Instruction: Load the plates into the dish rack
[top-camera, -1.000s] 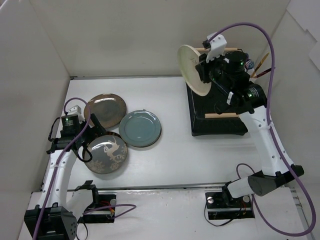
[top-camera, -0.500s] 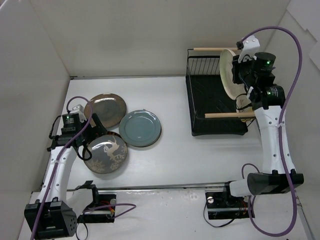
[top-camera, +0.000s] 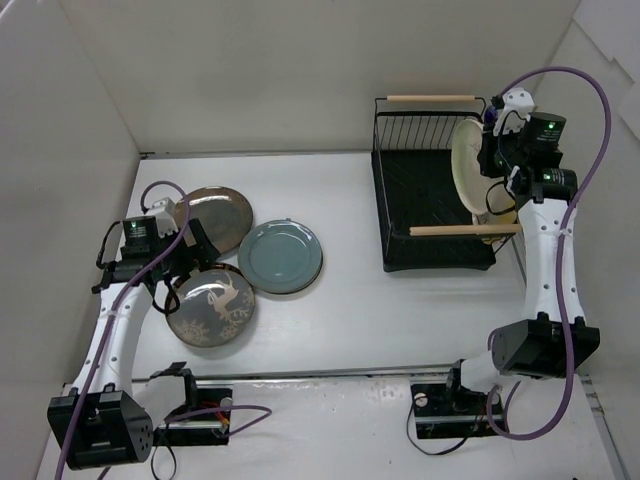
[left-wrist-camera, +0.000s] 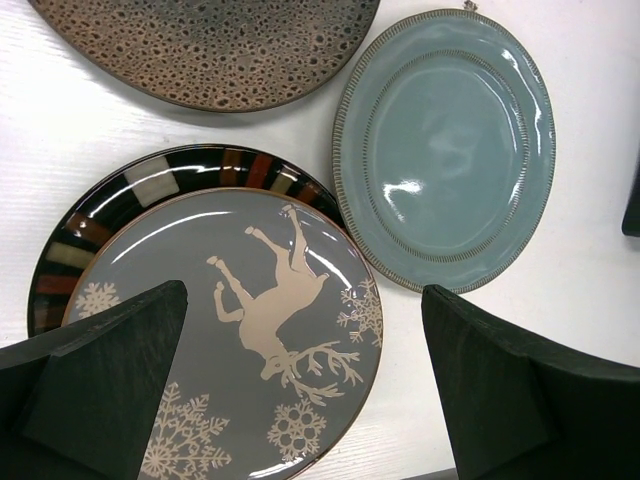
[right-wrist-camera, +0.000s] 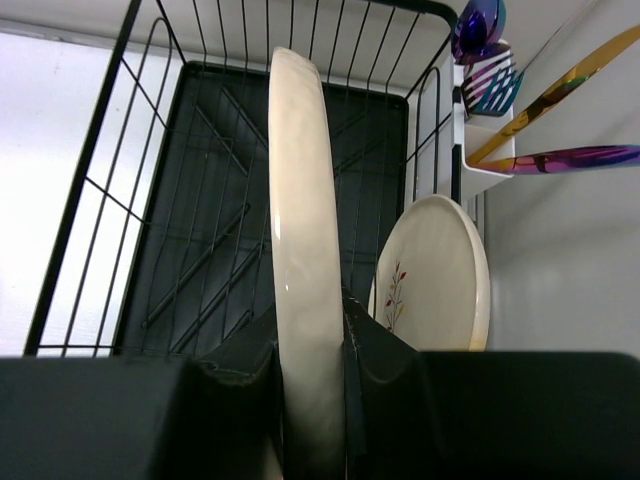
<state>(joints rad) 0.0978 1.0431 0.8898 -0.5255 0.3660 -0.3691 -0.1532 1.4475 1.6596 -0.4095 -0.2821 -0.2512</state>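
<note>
My right gripper is shut on the rim of a pale plate and holds it on edge over the right end of the black wire dish rack. In the right wrist view this plate stands upright between my fingers. A cream leaf-motif plate stands in the rack beside it. My left gripper is open and hovers over a grey deer plate. This plate lies on a dark-rimmed striped plate. A brown-bronze plate and a teal plate lie nearby.
The rack has two wooden rod handles, one at the back and one at the front. A white utensil cup with coloured cutlery hangs on its right side. White walls enclose the table on the left, back and right.
My right arm has carried the pale plate rightward from the rack's left side to its right end and lowered it. My left gripper has shifted slightly over the deer plate.
</note>
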